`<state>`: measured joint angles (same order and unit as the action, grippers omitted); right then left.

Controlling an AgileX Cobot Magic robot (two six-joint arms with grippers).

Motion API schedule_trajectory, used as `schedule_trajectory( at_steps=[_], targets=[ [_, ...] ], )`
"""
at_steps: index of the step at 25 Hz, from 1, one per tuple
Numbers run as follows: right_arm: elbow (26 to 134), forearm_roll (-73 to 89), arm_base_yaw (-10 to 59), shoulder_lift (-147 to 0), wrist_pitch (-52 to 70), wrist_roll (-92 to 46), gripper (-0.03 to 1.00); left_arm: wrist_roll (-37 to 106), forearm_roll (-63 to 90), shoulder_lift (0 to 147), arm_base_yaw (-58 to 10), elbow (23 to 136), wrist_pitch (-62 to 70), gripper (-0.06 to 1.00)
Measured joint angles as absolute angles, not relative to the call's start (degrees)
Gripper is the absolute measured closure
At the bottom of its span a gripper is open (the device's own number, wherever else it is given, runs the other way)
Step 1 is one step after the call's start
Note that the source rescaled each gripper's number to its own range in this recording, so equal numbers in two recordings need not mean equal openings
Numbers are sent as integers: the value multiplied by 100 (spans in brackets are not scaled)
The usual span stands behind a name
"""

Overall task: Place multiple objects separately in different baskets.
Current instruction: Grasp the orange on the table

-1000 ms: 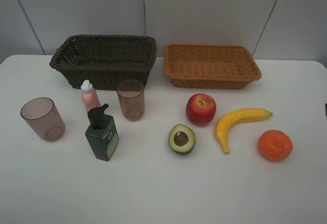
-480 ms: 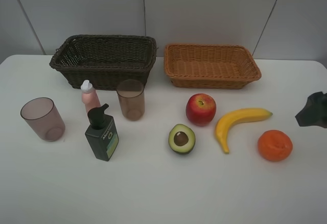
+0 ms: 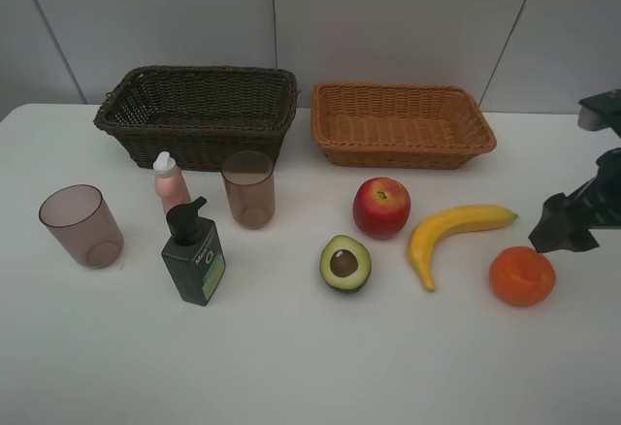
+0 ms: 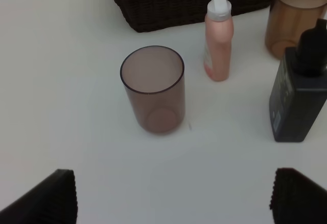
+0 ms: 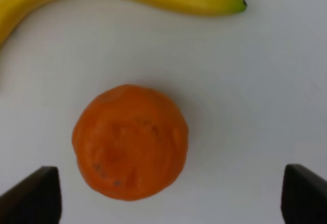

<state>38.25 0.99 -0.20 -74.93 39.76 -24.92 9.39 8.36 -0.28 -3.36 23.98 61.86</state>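
On the near left, over the smooth white worktop [image 3: 291, 367]: left claw [image 4: 173, 198], dark ribbed pads spread fully apart, gripping nothing and touching nothing. Just beyond it, a translucent brownish-pink cup [image 4: 153, 88], a plain upright cylinder with its mouth up. In the near row, a dark green pump bottle [image 3: 195, 255], boxy and flat-sided with a black pump head. Then a halved avocado [image 3: 345, 263], cut face up, with a glossy brown pit in pale green flesh. At the near right, right claw [image 5: 171, 197], pads wide apart and empty, hovering above the orange [image 5: 130, 142] without contact. Round fruit, matte, with dimpled peel. A little farther back, a yellow banana [image 3: 448, 227], smooth and curved, and beside it a red apple [image 3: 381, 207], shiny, with its stem hollow up. On the left at about that depth, a small pink bottle [image 3: 172, 184] with white cap, slim and upright, and near it a second brownish-pink cup [image 3: 248, 189]. Farthest back, side by side near the wall: a dark brown wicker basket [image 3: 194, 144], deeper, and a light orange-tan wicker basket [image 3: 403, 156], shallower. Both rectangular and tightly woven, with every loose item out on the worktop in front of them.
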Motion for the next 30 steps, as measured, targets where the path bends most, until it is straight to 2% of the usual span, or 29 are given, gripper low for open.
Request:
schedule_trajectory(
  at_steps=[30],
  targets=[
    [3831,577,-14,-9449,3047,-2617,11,939,836,-28,-336,2398,6186,-6]
  ],
)
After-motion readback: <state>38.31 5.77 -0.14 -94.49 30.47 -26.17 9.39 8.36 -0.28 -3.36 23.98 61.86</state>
